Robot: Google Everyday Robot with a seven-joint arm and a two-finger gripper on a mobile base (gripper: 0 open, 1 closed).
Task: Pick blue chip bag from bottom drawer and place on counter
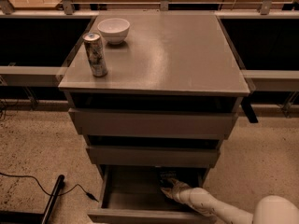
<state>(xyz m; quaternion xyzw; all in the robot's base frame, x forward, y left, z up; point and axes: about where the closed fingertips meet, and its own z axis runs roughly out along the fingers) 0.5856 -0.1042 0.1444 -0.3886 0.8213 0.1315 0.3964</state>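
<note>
Low inside the open bottom drawer point(128, 192), the gripper point(169, 189) sits toward the right side of the tray, pointing left and away from the near edge. It is partly open, but whether it is closing or holding something cannot be told; it is pale against a dark patch. That dark patch, just beyond and touching its tip, appears to be the blue chip bag point(166, 176), lying in the far right part of the drawer under the shadow of the drawer above. The white arm point(212, 208) comes in from the lower right corner, a rounded segment at the edge, then a slim forearm slanting up-left over the drawer's near right rim. Up on the counter point(177, 55), a silver can point(96, 54) stands upright near the left edge, with a white bowl point(113, 30) just behind it.
</note>
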